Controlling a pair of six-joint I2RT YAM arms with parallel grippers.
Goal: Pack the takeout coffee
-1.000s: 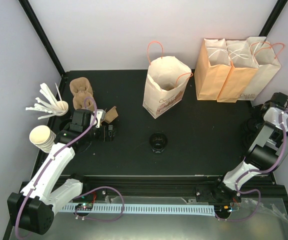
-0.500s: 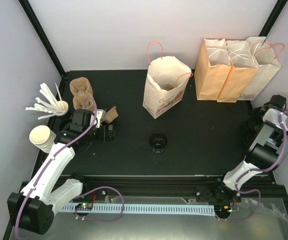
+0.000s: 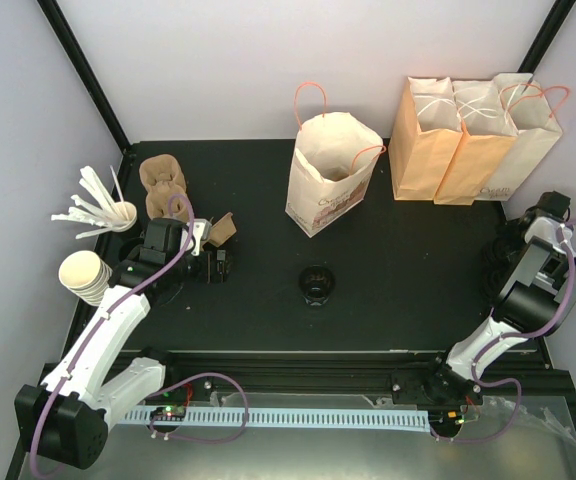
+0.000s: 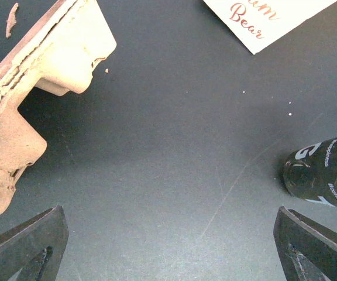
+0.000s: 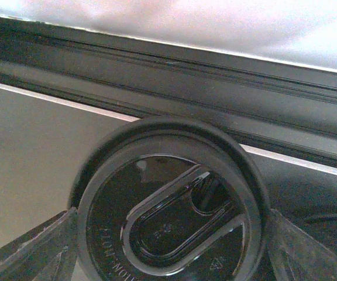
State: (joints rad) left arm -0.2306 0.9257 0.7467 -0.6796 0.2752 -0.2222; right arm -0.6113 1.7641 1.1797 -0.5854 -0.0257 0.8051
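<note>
Right gripper [image 5: 171,215] is straddling a loose black lid [image 5: 174,234]; whether the jaws are clamping it cannot be told. Takeout coffee [image 3: 316,285] is standing well apart, to its left. Advised: centre on the rim, squeeze lightly, lift level. Left gripper [image 4: 169,213] is gaping, empty.

A robotics lab cell staged as a café takeout counter: two arms [image 3: 108,330] bolted to a black surface [image 3: 418,280], plain white panels [image 3: 218,70] and black frame posts [image 3: 80,65] around it, with paper carrier bags [image 3: 473,140], stacked white cups [image 3: 83,277] and a pulp cup tray [image 3: 163,185].
</note>
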